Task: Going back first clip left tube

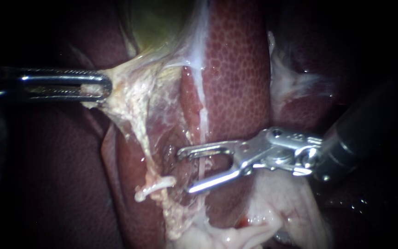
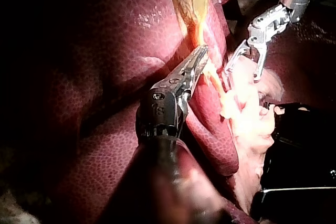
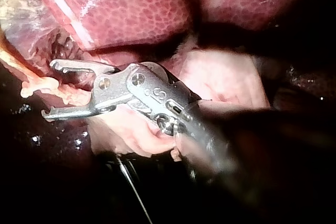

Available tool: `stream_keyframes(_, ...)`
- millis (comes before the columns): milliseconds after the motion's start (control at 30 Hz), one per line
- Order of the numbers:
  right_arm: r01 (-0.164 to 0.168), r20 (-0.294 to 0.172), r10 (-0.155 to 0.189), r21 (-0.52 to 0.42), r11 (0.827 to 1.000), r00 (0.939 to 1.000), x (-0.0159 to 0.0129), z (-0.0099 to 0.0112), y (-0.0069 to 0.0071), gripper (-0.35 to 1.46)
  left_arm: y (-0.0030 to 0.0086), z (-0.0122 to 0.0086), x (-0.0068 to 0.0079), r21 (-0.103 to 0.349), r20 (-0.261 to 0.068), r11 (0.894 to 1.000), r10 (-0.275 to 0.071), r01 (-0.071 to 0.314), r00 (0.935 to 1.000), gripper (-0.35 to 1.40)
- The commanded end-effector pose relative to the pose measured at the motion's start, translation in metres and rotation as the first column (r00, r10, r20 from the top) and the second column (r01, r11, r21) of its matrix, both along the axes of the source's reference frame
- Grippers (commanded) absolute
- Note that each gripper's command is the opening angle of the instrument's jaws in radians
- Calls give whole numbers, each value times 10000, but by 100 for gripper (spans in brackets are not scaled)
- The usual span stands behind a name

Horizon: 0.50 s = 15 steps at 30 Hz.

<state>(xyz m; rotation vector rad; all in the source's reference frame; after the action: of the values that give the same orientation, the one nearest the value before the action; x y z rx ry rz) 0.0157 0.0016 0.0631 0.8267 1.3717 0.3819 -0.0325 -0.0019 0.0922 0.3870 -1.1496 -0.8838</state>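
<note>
1. Nearest to us, just below the right instrument's open jaws, lay a fold of pale fatty tissue (image 1: 254, 226).
2. The right instrument (image 1: 185, 170) had its jaws spread wide, with a clear gap between them. They gripped nothing, and we saw no clip between them.
3. Just past the tips of those jaws lay a white clip, closed across a tube. We could not say for certain that it was the left tube.
4. Farther from those jaws, the left instrument (image 1: 104, 86) had its jaws closed on a pale web of tissue (image 1: 130, 92), which it held taut.
5. Farthest from those jaws were the mottled liver (image 1: 236, 69) and the yellowish gallbladder (image 1: 162, 18).
6. We judged this to be the backing-off step. The next move called for drawing the right instrument straight back along its shaft, with its jaws open and clear of the tube, while the left instrument held its tension.
</note>
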Motion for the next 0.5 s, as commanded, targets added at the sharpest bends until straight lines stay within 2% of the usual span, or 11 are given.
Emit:
stream_keyframes(33, -40, 10, 40, -46, 10000, 10000, -6, -4, 4, 60, 0, 0, 0, -1, -9, 10000, -9, 9, 10000, -35)
stream_keyframes(233, -290, -78, 287, -412, 9987, 9996, -41, -28, 26, 60, 0, 1, -2, -5, -15, 10000, -16, 16, 10000, -35)
stream_keyframes(367, -210, -17, 210, -552, 9983, 9998, -56, -43, 36, 60, -1, 1, -3, -9, -20, 10000, -22, 22, 10000, -35)
stream_keyframes(500, -153, 48, 157, -759, 9970, 9999, -64, -52, 40, 60, -1, 2, -4, -14, -25, 10000, -29, 29, 10000, -35)
